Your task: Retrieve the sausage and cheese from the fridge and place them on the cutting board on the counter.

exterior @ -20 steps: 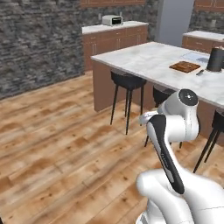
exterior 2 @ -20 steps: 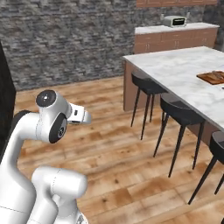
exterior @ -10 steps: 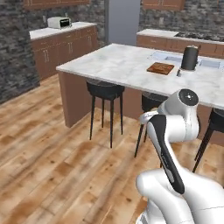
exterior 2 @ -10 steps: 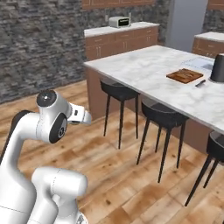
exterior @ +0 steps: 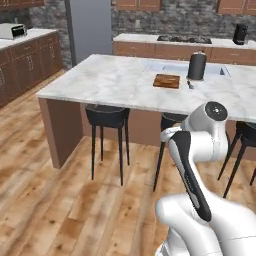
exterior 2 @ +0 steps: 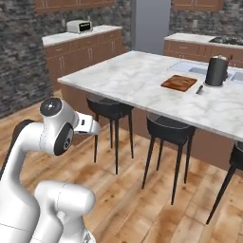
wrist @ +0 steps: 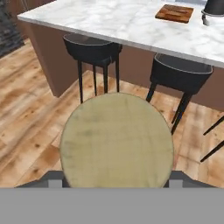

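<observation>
Tan-yellow cheese (wrist: 117,140) sits between gripper (wrist: 114,176) fingers, jaws wide around it; cutting board (exterior: 166,80) lies bare on counter (exterior: 115,80) beside dark jug (exterior: 197,66). Advice: close distance squarely over stools (exterior 2: 171,130), keep hand level, lower cheese onto board centre

Glossy white arm (exterior: 200,150), dark joint bands

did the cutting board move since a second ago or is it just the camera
No. The cutting board still lies beside the dark jug on the counter; the base drove, so the whole view shifted.
</observation>
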